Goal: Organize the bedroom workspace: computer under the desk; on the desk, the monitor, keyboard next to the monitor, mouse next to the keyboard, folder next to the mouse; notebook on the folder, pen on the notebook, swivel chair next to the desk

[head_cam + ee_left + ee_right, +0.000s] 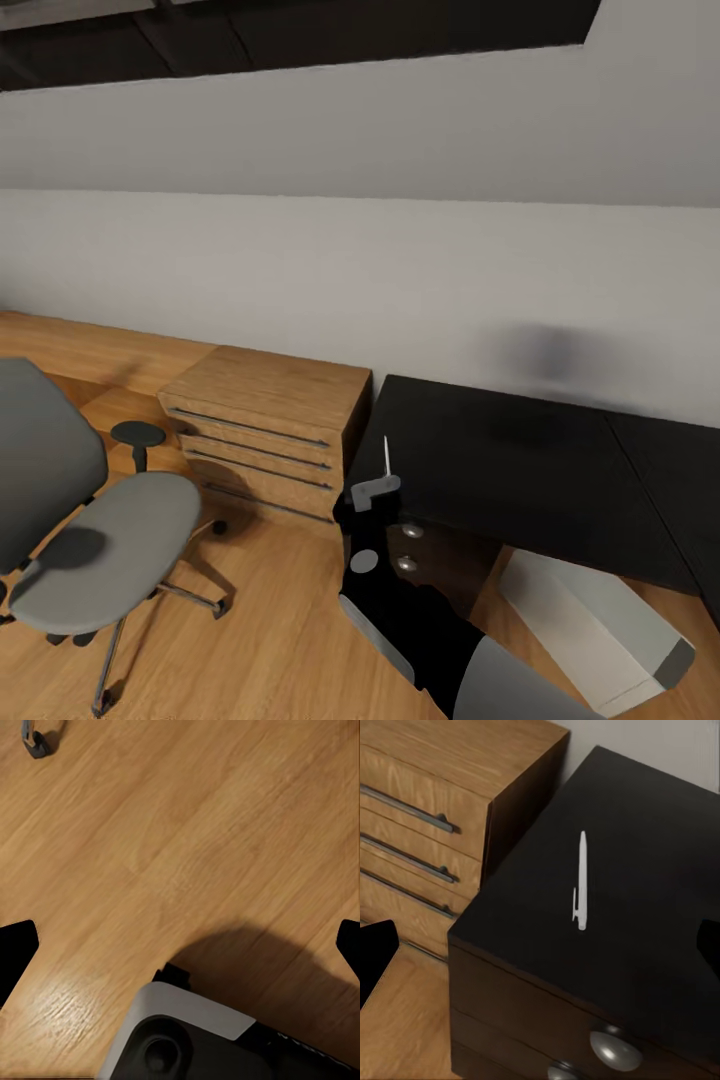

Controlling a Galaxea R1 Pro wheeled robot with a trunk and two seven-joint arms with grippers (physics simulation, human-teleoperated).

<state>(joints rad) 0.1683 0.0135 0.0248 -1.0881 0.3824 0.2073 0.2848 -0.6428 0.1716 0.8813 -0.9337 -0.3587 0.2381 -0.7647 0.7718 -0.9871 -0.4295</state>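
We see soft, even light in head view, no hard glare. Wall point(360, 270) pale grey w/ blurry dark smudge above desk point(520, 450); desk top near-black, detail lost. Swivel chair point(100, 540) casts soft shadow on own seat & on floor point(270, 620). Left wrist view: broad diffuse shadow on floor, faint sheen patch on wood nearby. Right wrist view: pen point(582, 881) bright vs dark top, dull highlights on drawer knobs point(615, 1048). Grain slightly soft, edges undistorted.
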